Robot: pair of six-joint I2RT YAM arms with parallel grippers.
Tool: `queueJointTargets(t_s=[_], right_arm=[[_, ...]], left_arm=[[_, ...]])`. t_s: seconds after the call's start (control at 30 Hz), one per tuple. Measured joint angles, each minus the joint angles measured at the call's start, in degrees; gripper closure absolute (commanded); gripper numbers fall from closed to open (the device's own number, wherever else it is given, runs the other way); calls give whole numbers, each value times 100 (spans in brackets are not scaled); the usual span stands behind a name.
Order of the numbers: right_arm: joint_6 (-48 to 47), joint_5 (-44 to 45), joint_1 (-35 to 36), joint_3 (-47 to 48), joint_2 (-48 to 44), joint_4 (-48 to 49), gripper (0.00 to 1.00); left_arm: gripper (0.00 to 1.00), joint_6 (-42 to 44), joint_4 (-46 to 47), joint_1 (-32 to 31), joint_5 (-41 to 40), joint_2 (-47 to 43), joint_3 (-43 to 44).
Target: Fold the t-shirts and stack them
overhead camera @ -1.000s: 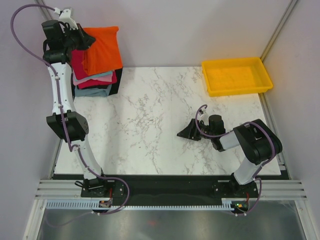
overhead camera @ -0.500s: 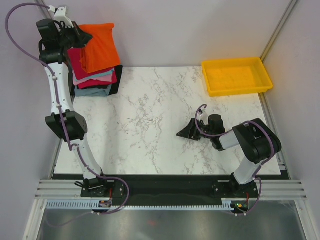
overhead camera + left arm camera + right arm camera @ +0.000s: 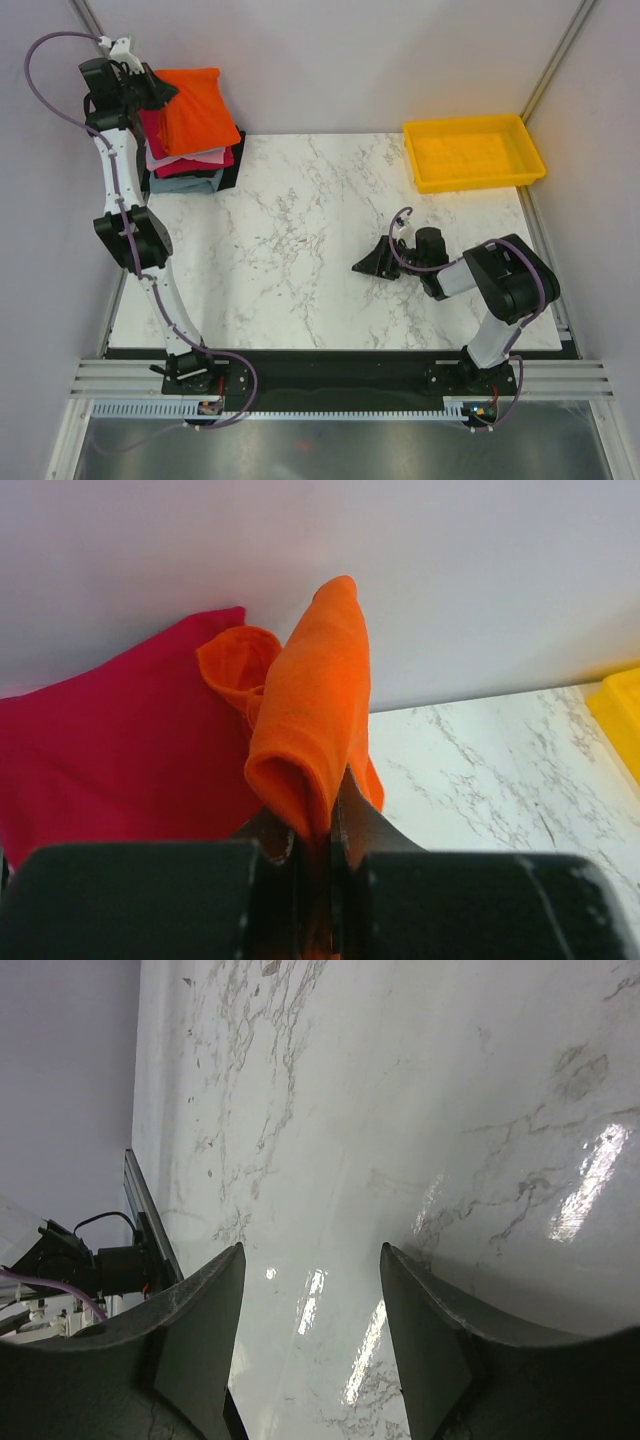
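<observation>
Left hand (image 3: 318,832) is pressed together on a bunched edge of the orange t-shirt (image 3: 195,108), which hangs over the pile of folded t-shirts (image 3: 188,165) at the far left corner of the surface (image 3: 300,220). Right hand (image 3: 378,262) sits low over bare marble, fingers spread, holding nothing.

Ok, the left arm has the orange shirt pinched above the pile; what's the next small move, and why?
Probably ease the left gripper down a little, then open its fingers. They are shut on a bunched edge of the orange t-shirt, which drapes over the stack of shirts at the far left corner; lowering first should let it settle on top rather than slump.
</observation>
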Motion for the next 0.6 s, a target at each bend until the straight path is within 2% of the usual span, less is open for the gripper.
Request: queueJointTargets(t_s=[0.33, 0.6], right_arm=[[4, -48, 7, 96, 85, -22, 35], [20, -85, 9, 181, 153, -44, 34]], left_arm=[[98, -46, 796, 269, -68, 632, 74], [96, -109, 1622, 258, -546, 1049, 197]])
